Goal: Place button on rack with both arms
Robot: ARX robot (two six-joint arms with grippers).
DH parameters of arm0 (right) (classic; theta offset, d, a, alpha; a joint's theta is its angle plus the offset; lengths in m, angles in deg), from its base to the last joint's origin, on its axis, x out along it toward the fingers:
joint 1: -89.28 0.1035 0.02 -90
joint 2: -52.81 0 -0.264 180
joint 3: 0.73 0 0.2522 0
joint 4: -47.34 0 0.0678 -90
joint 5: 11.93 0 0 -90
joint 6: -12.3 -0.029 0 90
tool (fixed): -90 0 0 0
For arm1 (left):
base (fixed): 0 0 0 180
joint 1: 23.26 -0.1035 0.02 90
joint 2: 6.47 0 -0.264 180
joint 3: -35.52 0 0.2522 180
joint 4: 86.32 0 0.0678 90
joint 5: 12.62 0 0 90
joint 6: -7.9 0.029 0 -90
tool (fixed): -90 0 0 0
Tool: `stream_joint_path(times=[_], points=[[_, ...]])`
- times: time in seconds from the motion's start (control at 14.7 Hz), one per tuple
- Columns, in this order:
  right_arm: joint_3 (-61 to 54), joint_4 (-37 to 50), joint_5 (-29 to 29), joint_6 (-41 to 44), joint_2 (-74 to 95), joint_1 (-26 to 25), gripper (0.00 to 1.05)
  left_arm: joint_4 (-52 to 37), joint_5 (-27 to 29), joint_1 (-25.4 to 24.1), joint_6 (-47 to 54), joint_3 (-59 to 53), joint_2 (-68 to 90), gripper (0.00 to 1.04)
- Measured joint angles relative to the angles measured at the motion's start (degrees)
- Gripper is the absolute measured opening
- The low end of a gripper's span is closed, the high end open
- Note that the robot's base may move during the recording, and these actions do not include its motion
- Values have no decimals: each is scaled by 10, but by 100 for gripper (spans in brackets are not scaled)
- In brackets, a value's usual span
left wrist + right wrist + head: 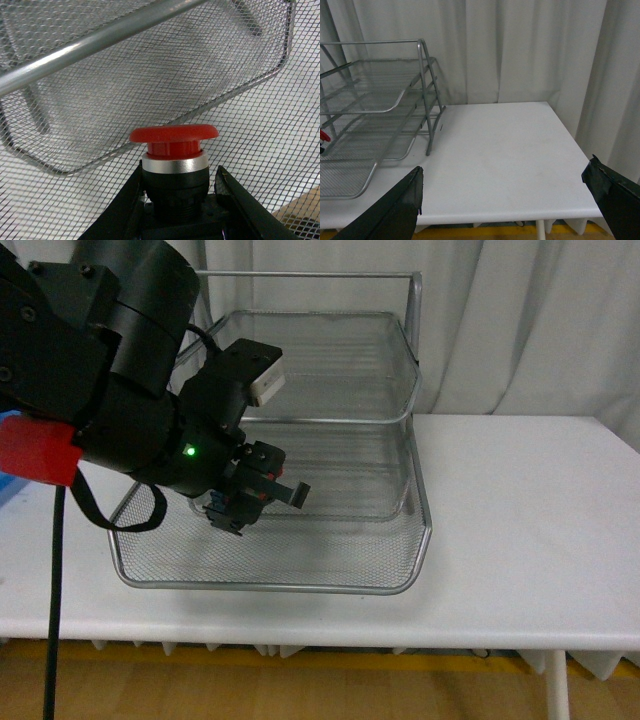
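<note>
Left gripper [262, 495] is clamping the push-button [174, 150] by its black body, holding it over the lowest tier of the wire-mesh rack [405, 420], toward the left front of the bench [520, 520] — probably not touching mesh yet. Release is remaining. Right gripper [502, 182] is hanging wide open, empty — bench's right half is lying free; middle tier is off to the left.

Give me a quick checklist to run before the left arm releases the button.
1. Grip: ok, the left tool has its fingers flanking the button at its black body.
2. Position: ok, button hangs over the bottom tier of the rack, with mesh behind it.
3. Button touching the mesh: cannot tell.
4. Other arm: ok, right tool is open, apart from the rack, in front of the table.
</note>
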Motion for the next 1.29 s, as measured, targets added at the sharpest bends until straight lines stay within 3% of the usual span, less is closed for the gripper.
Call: stream_joint_path(times=[0.2, 0.34, 0.41, 0.47, 0.54, 0.68, 0.75, 1.15, 1.22, 1.29], points=[[0, 0, 0, 0, 0, 0, 98, 2, -4, 5, 0, 7, 2, 70], [0, 0, 0, 0, 0, 0, 98, -46, -47, -16, -5, -76, -101, 93], [0, 0, 0, 0, 0, 0, 98, -87, -76, -42, -13, -124, -178, 100], [0, 0, 0, 0, 0, 0, 98, -130, -101, -79, -26, -175, -265, 97], [0, 0, 0, 0, 0, 0, 98, -201, -74, -106, -51, -230, -339, 95], [0, 0, 1, 0, 0, 0, 98, -362, 72, -114, -85, -315, -390, 77], [0, 0, 1, 0, 0, 0, 98, -397, 102, -114, -93, -354, -396, 68], [0, 0, 1, 0, 0, 0, 98, -431, 90, -144, -106, -493, -502, 8], [0, 0, 1, 0, 0, 0, 98, -425, 85, -146, -109, -510, -514, 2], [0, 0, 1, 0, 0, 0, 98, -412, 51, -168, -107, -537, -542, 2]])
